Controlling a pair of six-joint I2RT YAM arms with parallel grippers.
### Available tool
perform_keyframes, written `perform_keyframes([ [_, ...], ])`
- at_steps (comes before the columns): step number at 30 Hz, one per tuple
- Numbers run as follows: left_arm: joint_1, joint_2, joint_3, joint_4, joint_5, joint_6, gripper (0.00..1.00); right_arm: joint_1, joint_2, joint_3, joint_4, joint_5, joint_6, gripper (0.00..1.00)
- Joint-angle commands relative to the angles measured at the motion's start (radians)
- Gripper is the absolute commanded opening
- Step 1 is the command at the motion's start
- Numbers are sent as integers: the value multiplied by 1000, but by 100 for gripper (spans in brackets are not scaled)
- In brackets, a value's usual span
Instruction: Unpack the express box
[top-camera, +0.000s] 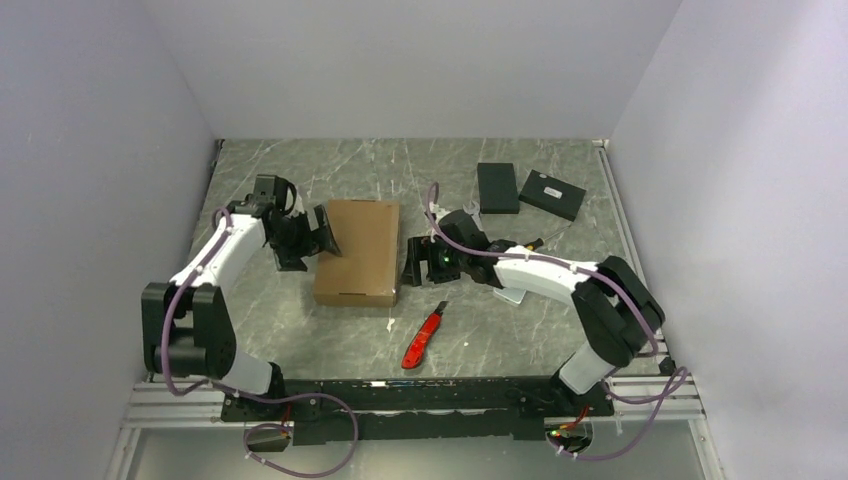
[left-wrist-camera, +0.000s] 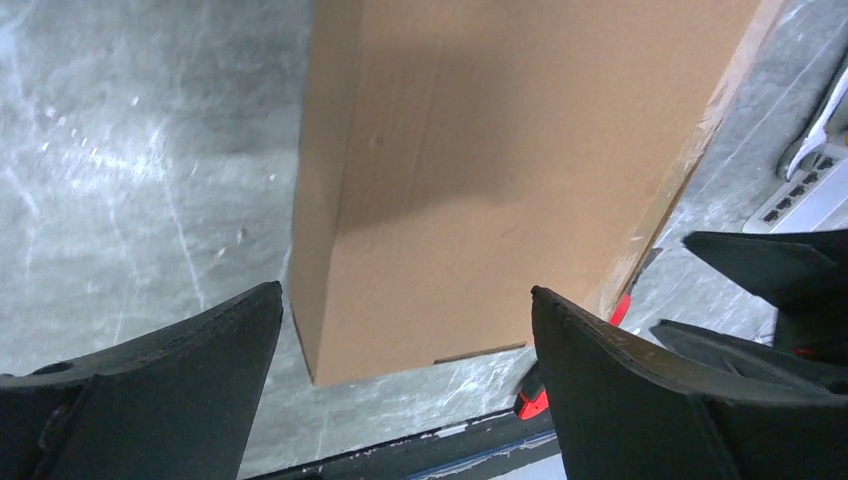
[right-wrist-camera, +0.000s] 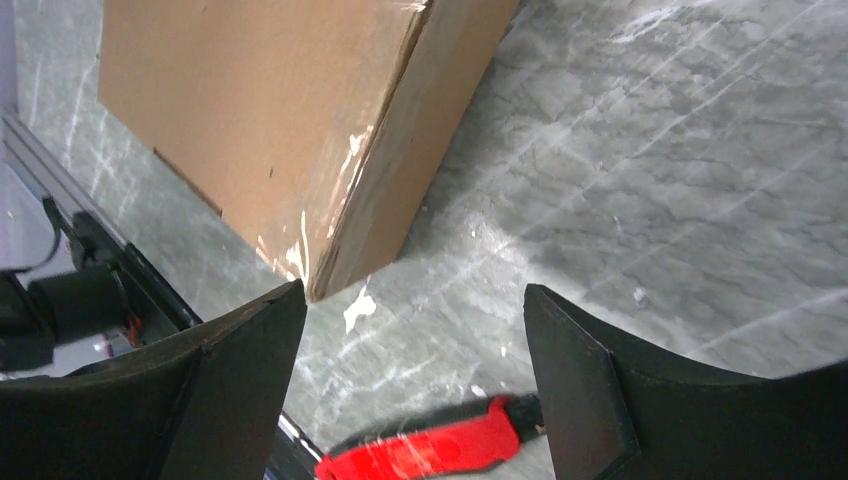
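Note:
The express box (top-camera: 357, 250) is a flat brown cardboard mailer lying closed on the grey marble table. My left gripper (top-camera: 312, 240) is open and empty at the box's left edge, one finger over the lid. In the left wrist view the box (left-wrist-camera: 500, 170) fills the space ahead of the open gripper (left-wrist-camera: 405, 291). My right gripper (top-camera: 418, 262) is open and empty just right of the box, apart from it. In the right wrist view the box's torn-tape corner (right-wrist-camera: 250, 130) lies ahead and left of the open gripper (right-wrist-camera: 414, 288).
A red utility knife (top-camera: 424, 336) lies in front of the box; it also shows in the right wrist view (right-wrist-camera: 430, 450). Two small black boxes (top-camera: 497, 187) (top-camera: 552, 194) lie at the back right. A pale flat object (top-camera: 510, 295) lies under the right arm.

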Motion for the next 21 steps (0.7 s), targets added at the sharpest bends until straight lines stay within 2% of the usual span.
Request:
perform_keyframes([
  [1,-4,106,93,41,89,46,99,-9,104,66,123,-19,141,82],
  [3,-4,140,83,71,160,34,100,-5,167,115,143,-35,175,74],
  [5,-8,149,49,112,240,20,99,17,209,147,161,-61,194,71],
  [11,-52,128,-29,120,289,34,98,113,184,140,160,-11,195,71],
  [14,-62,106,-33,75,255,61,99,120,125,97,116,44,185,72],
  [16,-62,84,-23,42,217,83,99,120,79,84,27,106,147,74],
  [21,-62,21,21,-26,69,133,100,125,-66,59,-224,327,42,87],
])
